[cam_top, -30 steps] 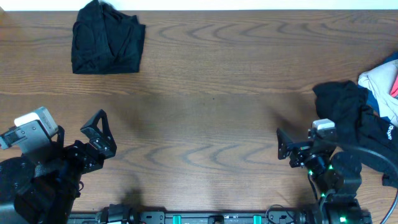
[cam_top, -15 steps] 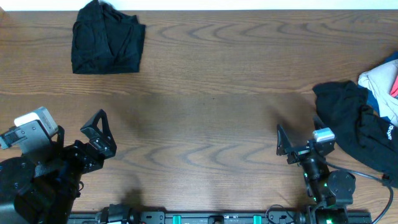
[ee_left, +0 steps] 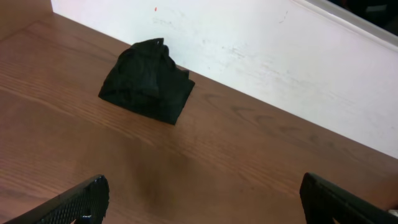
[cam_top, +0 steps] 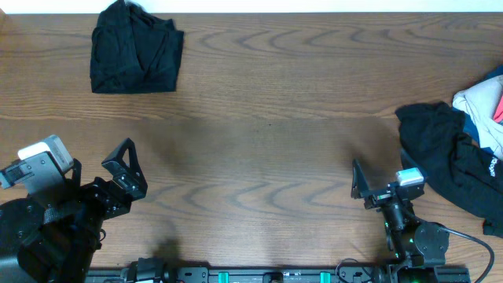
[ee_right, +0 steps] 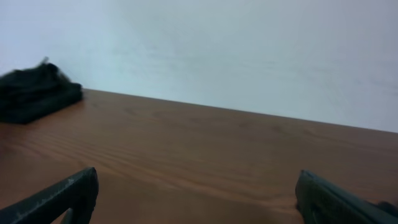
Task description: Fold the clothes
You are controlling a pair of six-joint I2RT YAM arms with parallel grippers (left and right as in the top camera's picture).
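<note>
Clothes (cam_top: pixel 448 153) at the right of the counter (cam_top: pixel 267 102) lie free: your right pincer (cam_top: pixel 359 182) has backed off them, spread and empty like your left pincer (cam_top: pixel 126 168), so the next fold waits.

Broad middle of wooden table (cam_top: pixel 267 157) open, free passage side to side. Folded black garment (cam_top: pixel 135 53) sits at far left, close to white wall (ee_left: pixel 280 68). Crumpled black garment (cam_top: pixel 444 157) heaped at right edge, whitish garment (cam_top: pixel 481 106) touching behind it. Heap crowds outer side of right gripper (cam_top: pixel 358 181). Left gripper (cam_top: pixel 126 169) well apart from all cloth.
</note>
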